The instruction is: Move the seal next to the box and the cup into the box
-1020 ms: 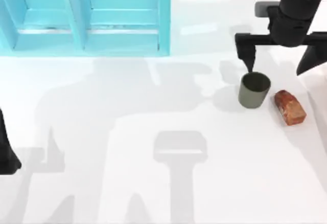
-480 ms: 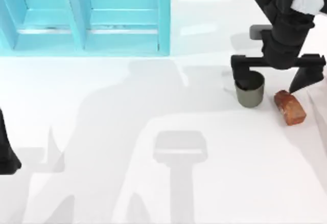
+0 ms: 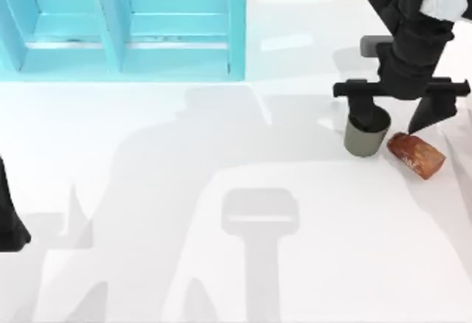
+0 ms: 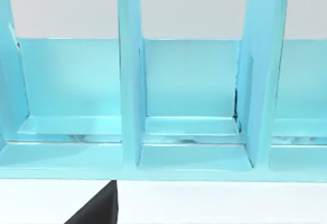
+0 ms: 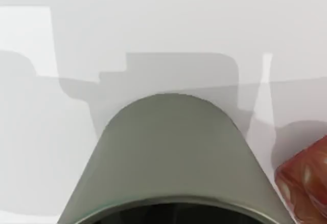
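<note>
Top view: the cup stands upright on the white table, well right of the blue box; the seal lies just right of the cup; right gripper spread wide, one finger in the cup's mouth, the other above the seal; left gripper parked far left of the cup. Left wrist view: box compartments close. Right wrist view: cup wall, seal beside.

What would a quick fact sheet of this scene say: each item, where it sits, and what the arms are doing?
cup: upright on the table's right side
seal: just right of the cup, lying at a slant
box: blue, with compartments, at the top left, nothing in it
right gripper: open, one finger over the cup's mouth, the other by the seal
left arm: parked at the left edge
</note>
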